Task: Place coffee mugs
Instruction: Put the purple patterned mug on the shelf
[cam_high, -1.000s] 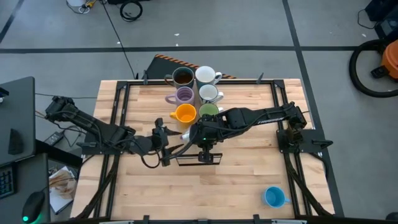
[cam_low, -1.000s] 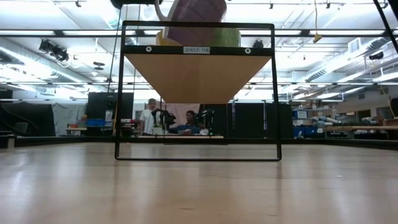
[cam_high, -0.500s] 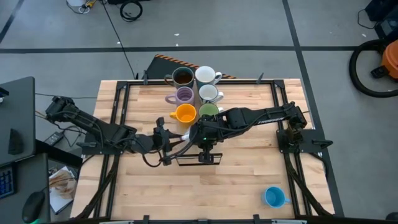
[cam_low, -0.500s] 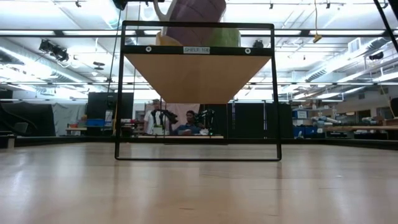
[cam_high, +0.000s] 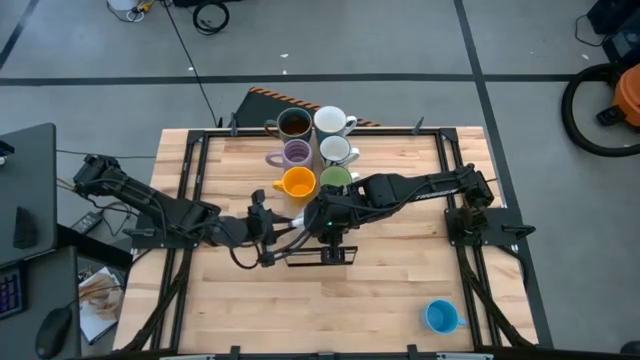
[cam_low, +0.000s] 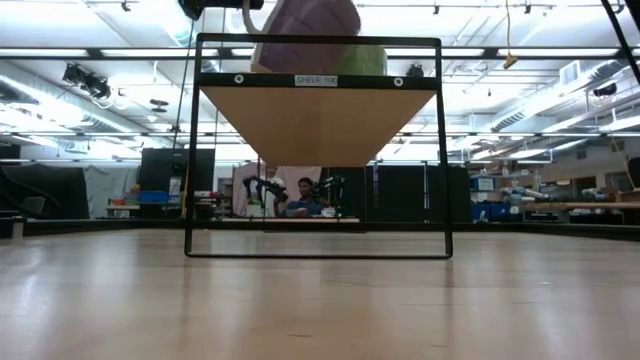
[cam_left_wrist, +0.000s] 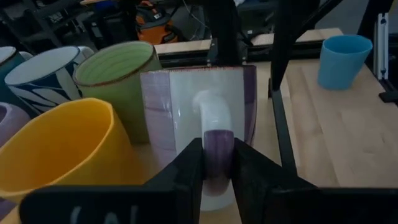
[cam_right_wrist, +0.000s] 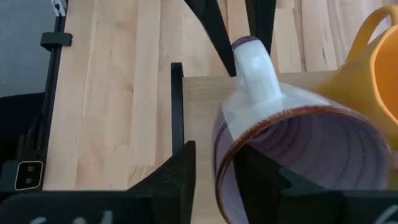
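Observation:
A lilac-purple coffee mug (cam_left_wrist: 186, 106) with a white handle is above the black-framed shelf (cam_low: 318, 80) at the table's middle, roughly upright. Its base is hidden, so I cannot tell whether it rests on the shelf. My left gripper (cam_left_wrist: 217, 174) comes from the table's left and is shut on the handle. My right gripper (cam_right_wrist: 217, 177) reaches down from the right and stands open across the mug's rim (cam_right_wrist: 219, 163). Just beyond, an orange mug (cam_high: 298, 182) and a green mug (cam_high: 335, 178) stand upright. My left gripper pinches the mug's handle (cam_left_wrist: 217, 140) between its two fingers, one on each side. It comes nearly level from the table's left. The mug is roughly upright with its handle toward the gripper. My right gripper has one finger (cam_right_wrist: 180, 171) outside the rim, with a gap, and one finger (cam_right_wrist: 261, 177) inside the mug. I cannot tell whether the inner finger touches the wall.
At the far middle stand a dark brown mug (cam_high: 293, 123), two white mugs (cam_high: 330, 121) and another lilac mug (cam_high: 297, 152). A blue mug (cam_high: 440, 316) stands alone near the table's near right corner. Black rails (cam_high: 190, 200) run along the table's left and right sides.
In the low view the lilac mug has tipped slightly above the shelf. Both arms have kept their places.

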